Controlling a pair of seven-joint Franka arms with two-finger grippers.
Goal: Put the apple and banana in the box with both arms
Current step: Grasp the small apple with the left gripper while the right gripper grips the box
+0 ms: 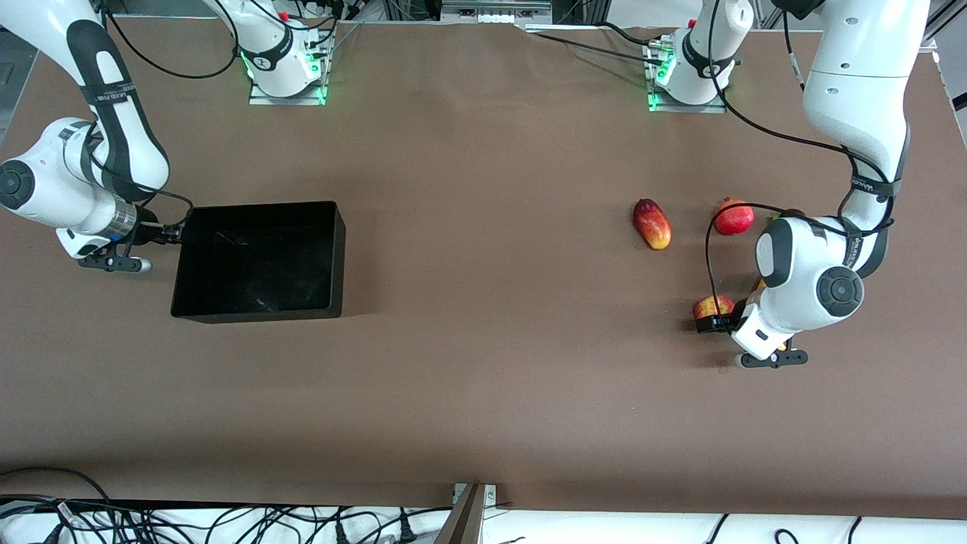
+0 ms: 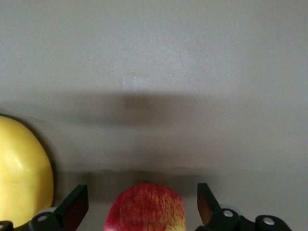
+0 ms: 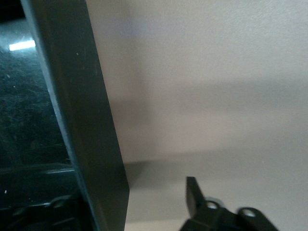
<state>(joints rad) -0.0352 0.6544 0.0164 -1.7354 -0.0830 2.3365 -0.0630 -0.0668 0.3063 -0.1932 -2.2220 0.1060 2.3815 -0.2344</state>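
Observation:
The red and yellow apple [image 1: 712, 305] lies on the table toward the left arm's end. My left gripper [image 1: 712, 323] is down around it, open. In the left wrist view the apple [image 2: 147, 209] sits between the fingertips [image 2: 77, 204] with a gap on each side. A yellow fruit, likely the banana [image 2: 21, 180], lies right beside it; in the front view the left arm covers it. The black box [image 1: 257, 205] stands toward the right arm's end. My right gripper [image 1: 178, 231] straddles the box's end wall [image 3: 77, 96], open, with one finger [image 3: 193, 195] outside and clear of the wall.
A red-yellow mango [image 1: 652, 224] and a red pomegranate [image 1: 734, 217] lie farther from the front camera than the apple. The box's floor [image 1: 257, 264] holds no fruit. Bare brown table stretches between the box and the fruits.

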